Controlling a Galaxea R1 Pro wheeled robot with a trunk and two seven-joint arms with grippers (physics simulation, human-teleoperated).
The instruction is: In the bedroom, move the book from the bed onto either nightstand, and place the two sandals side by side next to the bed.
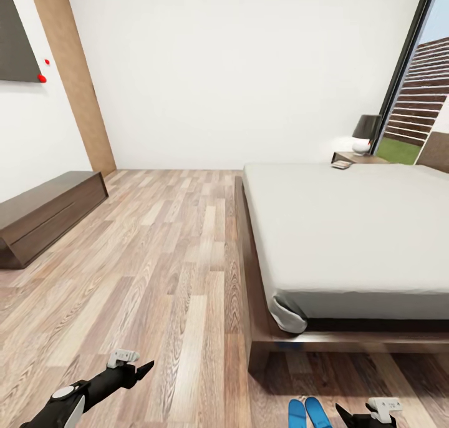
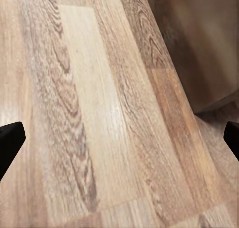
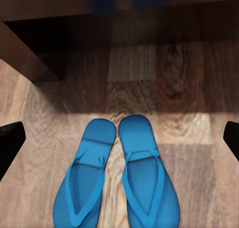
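— Down by the foot of the bed [image 1: 337, 228], look: the two sandals [image 3: 119, 173] lie flat on the floor [image 1: 156, 259], close together, heels toward the dark bed frame.

— Are they being held?

— No. The right gripper [image 3: 119, 133] hangs over them with its fingers spread wide and nothing between them. The left gripper [image 1: 134, 365] is low over bare planks, spread too, and empty.

— Where is the book [image 1: 341, 165]?

— I think it is that small flat thing far off on the far edge of the bed, in front of the nightstand. It is too small to be sure.

— So what step is this?

— The sandals one, I guess. They look side by side next to the bed already. If so, the next move is just to lift the arm away without bumping them.

— And the room?

— White walls, light brown wood planks with strong grain, a long low bench [image 1: 47, 216] by the left wall, and a tall dark window [image 1: 411, 72] past the bed. The mattress is plain and pale, with that small flat thing on its far edge.
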